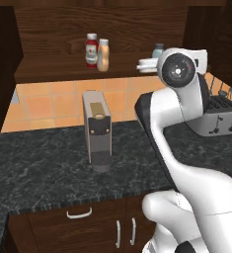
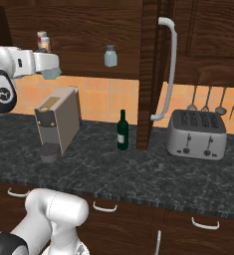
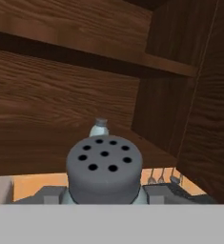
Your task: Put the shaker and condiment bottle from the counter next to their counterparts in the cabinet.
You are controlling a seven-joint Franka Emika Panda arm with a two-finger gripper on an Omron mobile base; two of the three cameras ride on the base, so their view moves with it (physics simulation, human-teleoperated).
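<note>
I have the gripper (image 3: 104,198) pinching the shaker (image 3: 104,167) below its cap; it looks light, rigid and slick, so a low grip suits.

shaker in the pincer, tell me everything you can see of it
The held shaker has a round grey cap pierced with nine dark holes and a pale blue-grey translucent body. It stands upright, clamped in the pincer, whose grey fingers press on both sides below the cap. It hangs in the air before the cabinet, to the right of the coffee machine, some way short of the second shaker on the shelf.
</note>
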